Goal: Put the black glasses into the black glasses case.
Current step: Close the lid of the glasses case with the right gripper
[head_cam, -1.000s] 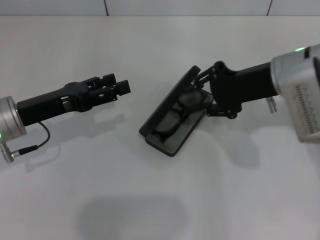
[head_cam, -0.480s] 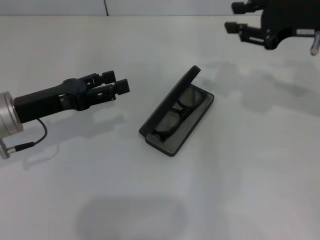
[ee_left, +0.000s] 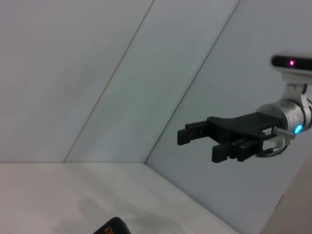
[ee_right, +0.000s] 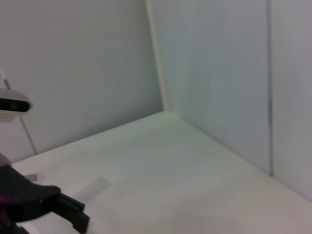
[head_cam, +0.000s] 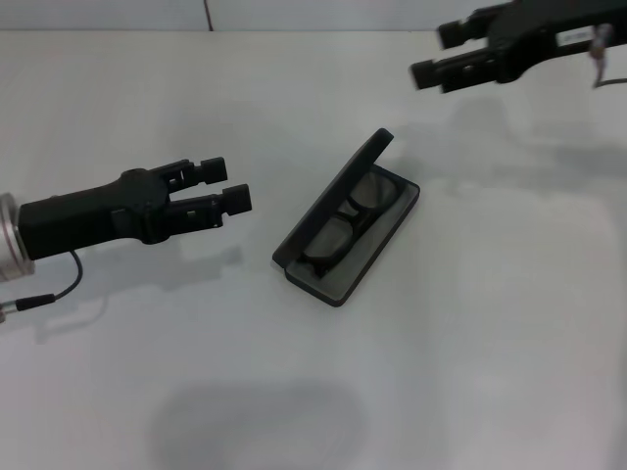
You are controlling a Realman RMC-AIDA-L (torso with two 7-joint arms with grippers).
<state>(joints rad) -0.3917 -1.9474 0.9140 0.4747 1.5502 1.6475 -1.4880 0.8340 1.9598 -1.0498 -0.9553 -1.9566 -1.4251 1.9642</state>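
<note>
Now we see the black glasses lying folded inside the black glasses case, which rests open on the white bench with its lid tilted up on the side toward our left arm. Our left end effector hovers above the bench, near the lid side of the case but apart from it, its two fingers spread and holding nothing. Our right end effector hangs well apart from the case, high over the far side of the bench, fingers likewise spread and empty; the left wrist view shows it against the pale wall, with a corner of the case at the frame's edge.
</note>
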